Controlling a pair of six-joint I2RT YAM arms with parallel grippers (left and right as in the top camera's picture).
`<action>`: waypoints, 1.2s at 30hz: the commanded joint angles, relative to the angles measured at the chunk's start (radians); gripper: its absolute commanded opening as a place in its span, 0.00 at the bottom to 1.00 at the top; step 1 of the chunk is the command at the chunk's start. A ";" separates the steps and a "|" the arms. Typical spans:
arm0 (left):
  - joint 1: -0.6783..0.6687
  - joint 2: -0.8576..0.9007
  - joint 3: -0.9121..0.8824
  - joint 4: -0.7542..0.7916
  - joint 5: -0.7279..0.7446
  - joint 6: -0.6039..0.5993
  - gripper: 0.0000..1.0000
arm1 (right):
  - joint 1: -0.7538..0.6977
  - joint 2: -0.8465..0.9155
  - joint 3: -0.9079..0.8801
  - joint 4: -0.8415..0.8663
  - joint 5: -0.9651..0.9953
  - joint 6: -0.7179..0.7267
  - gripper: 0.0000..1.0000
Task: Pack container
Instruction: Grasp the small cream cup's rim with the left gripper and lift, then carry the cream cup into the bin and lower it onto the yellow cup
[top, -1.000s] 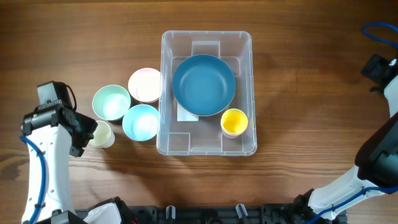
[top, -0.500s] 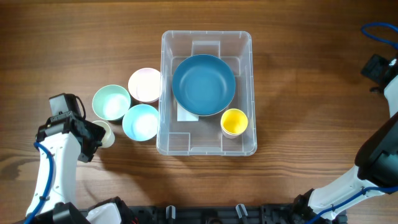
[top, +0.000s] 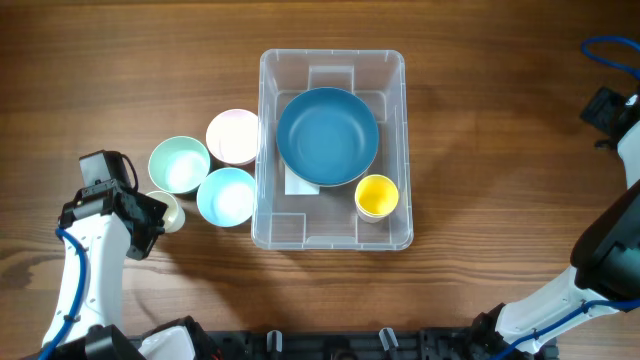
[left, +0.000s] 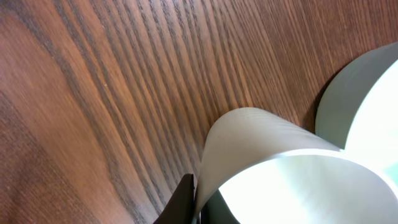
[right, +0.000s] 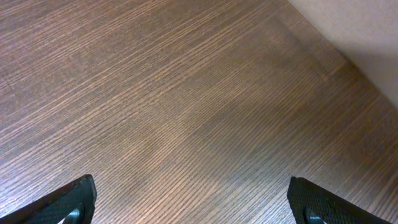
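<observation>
The container (top: 330, 72) is a clear bin at the table's middle, holding a dark blue bowl (top: 327, 136) and a small yellow cup (top: 377, 195). Left of it stand a pink bowl (top: 233, 136), a mint bowl (top: 179, 164) and a light blue bowl (top: 226, 196). A small cream cup (top: 172, 212) stands beside them. My left gripper (top: 155, 213) is shut on this cup's wall (left: 261, 143), one finger (left: 183, 199) outside and the other inside the rim. My right gripper (right: 196, 202) hangs open over bare wood far to the right.
The mint bowl's wall (left: 348, 93) stands close behind the cream cup. The right arm (top: 612, 110) is at the table's far right edge. A pale wall or edge (right: 354, 25) shows beyond the wood in the right wrist view.
My left gripper moved right to the cream cup and shut on its rim. The right arm and the bowls have not moved.
</observation>
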 joint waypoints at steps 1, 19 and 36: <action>0.007 -0.014 -0.006 -0.004 0.001 0.000 0.04 | -0.004 0.000 0.008 0.002 0.013 -0.008 1.00; 0.006 -0.074 0.520 -0.076 0.383 0.344 0.04 | -0.006 0.000 0.008 0.002 0.013 -0.008 1.00; -0.733 -0.066 0.529 0.135 0.337 0.462 0.04 | -0.005 0.000 0.008 0.002 0.005 -0.008 1.00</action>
